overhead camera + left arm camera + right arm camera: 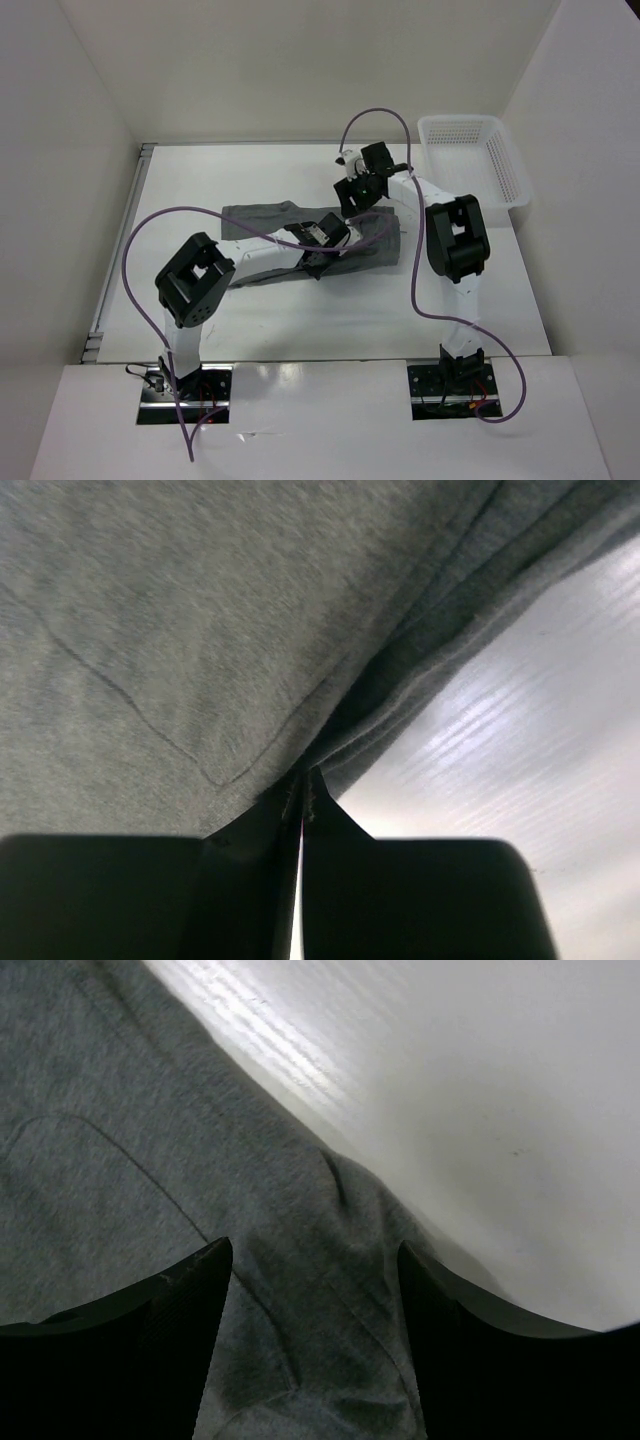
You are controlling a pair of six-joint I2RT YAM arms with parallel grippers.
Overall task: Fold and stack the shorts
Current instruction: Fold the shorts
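Observation:
The grey shorts (255,218) lie spread across the middle of the white table. My left gripper (322,252) is over their middle. In the left wrist view it (303,780) is shut, pinching a folded edge of the shorts (200,630) next to bare table. My right gripper (355,195) is at the shorts' far edge. In the right wrist view it (315,1275) is open. Its fingers (190,1290) stand either side of a wrinkled edge of the shorts (120,1160), just above the fabric and holding nothing.
A white mesh basket (500,165) stands at the back right corner of the table. White walls enclose the table on the left, back and right. Purple cables loop above both arms.

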